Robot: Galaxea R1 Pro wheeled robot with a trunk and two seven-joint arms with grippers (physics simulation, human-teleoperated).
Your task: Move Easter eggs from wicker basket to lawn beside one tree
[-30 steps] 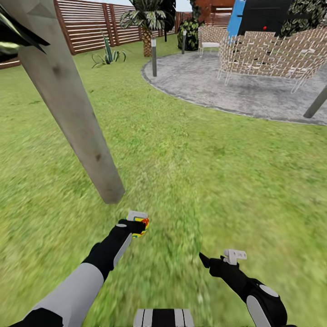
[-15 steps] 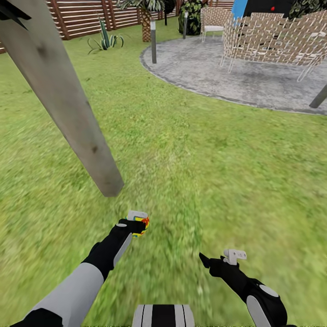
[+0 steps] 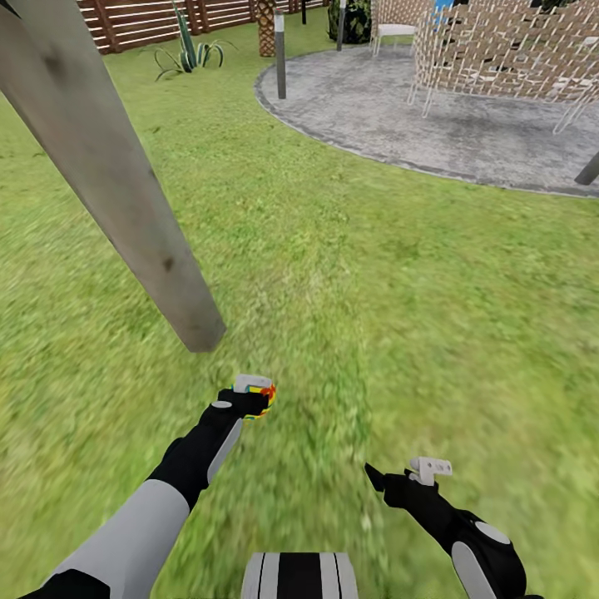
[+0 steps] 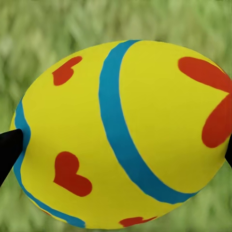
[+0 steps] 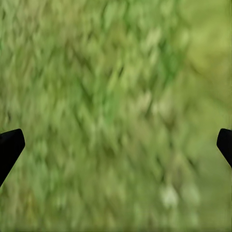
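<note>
My left gripper (image 3: pixel 259 398) is shut on a yellow Easter egg (image 3: pixel 264 397) with a blue band and red hearts, held low over the lawn (image 3: pixel 399 316). In the left wrist view the egg (image 4: pixel 121 135) sits between the black fingertips (image 4: pixel 9 150). The tree trunk (image 3: pixel 116 183), pale grey-brown and leaning in the head view, meets the grass just beyond and left of the egg. My right gripper (image 3: pixel 398 474) hovers over grass at the lower right; in the right wrist view its fingertips (image 5: pixel 9 147) stand wide apart with nothing but grass (image 5: pixel 116 116) between them. The wicker basket is out of view.
A grey paved round patio (image 3: pixel 433 133) lies at the back right with pale woven seats (image 3: pixel 507 58) on it. A dark post (image 3: pixel 280 58) stands at its edge. A spiky plant (image 3: pixel 190 51) and a slatted fence (image 3: pixel 141 17) are at the back left.
The head view has tilted down, so the patio and fence sit higher in the picture. The left gripper with the egg has moved a little forward toward the trunk's base. The right arm is unchanged.
</note>
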